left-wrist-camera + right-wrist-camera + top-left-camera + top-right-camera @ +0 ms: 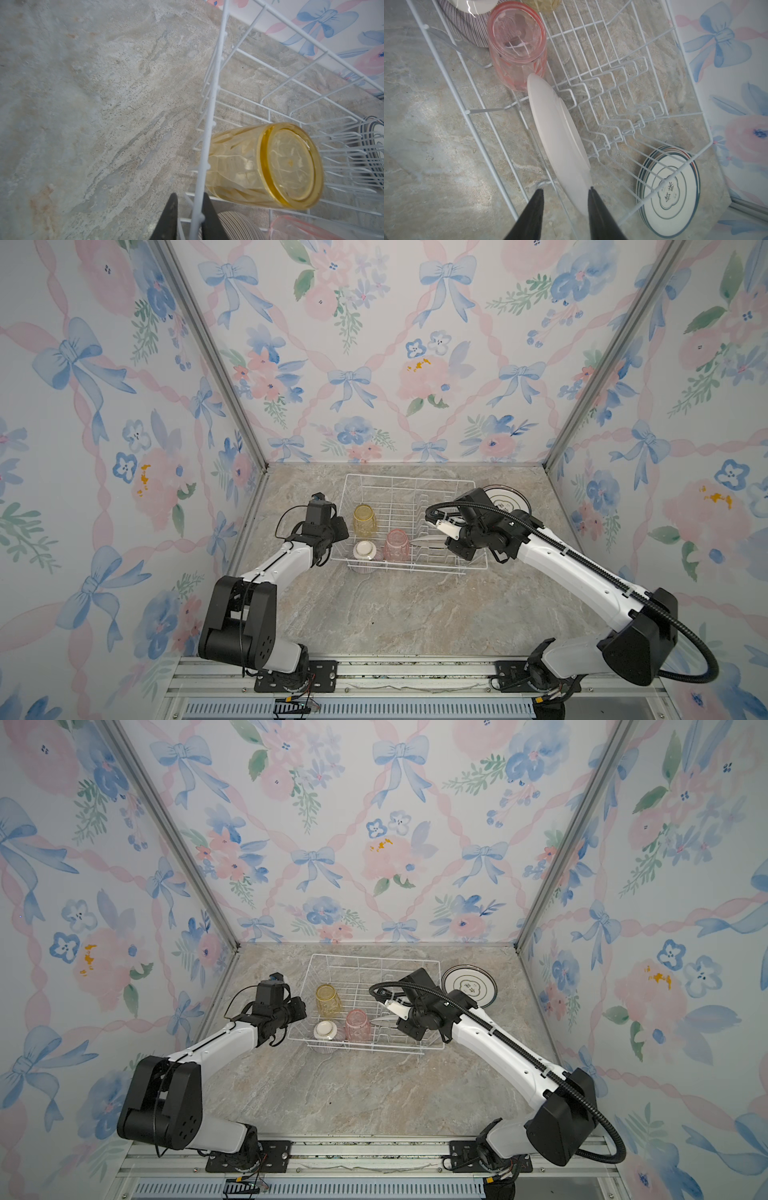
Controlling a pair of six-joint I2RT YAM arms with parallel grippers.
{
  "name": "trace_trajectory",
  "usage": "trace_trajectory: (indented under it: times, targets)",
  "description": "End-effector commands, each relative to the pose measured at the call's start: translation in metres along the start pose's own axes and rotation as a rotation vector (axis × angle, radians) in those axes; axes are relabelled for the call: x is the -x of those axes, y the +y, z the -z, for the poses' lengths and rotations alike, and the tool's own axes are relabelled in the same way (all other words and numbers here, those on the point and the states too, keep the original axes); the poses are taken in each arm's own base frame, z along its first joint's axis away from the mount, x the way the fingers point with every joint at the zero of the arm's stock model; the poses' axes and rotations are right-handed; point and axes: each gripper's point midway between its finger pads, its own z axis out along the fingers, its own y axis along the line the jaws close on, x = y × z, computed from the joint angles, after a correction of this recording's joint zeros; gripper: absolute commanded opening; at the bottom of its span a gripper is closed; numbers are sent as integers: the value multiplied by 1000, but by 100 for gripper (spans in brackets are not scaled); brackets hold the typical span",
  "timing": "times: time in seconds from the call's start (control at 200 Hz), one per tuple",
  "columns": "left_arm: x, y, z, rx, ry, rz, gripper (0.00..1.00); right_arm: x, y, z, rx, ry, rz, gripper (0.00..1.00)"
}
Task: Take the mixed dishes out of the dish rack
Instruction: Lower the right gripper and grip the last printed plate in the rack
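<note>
1 dish rack [410, 478], far-centre on the table [395, 614]. Inside it: 2 tumblers, the yellow tumbler [365, 520] and pink tumbler [397, 545], both upside down. 1 striped bowl [365, 556] is inverted in the near-left corner. 1 plate [560, 133] stands on edge, near right. plate stack [509, 499] lies flat on the table just right of the rack; can't count the rims.

right gripper [566, 189]: jaws apart, above the standing plate's rim.

left gripper [190, 194]: straddles the rack's left rim wire; can't tell if clamped.

Marble-look top, floral bow wallpaper [374, 364] on three sides.
</note>
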Motion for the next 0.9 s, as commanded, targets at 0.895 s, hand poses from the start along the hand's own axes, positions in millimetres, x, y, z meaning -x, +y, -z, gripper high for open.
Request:
trace_trajectory:
  times: [0.895]
  targets:
    - [-30, 7, -8, 11, 115, -14, 21, 7, -10, -52, -152, 147, 193, 19]
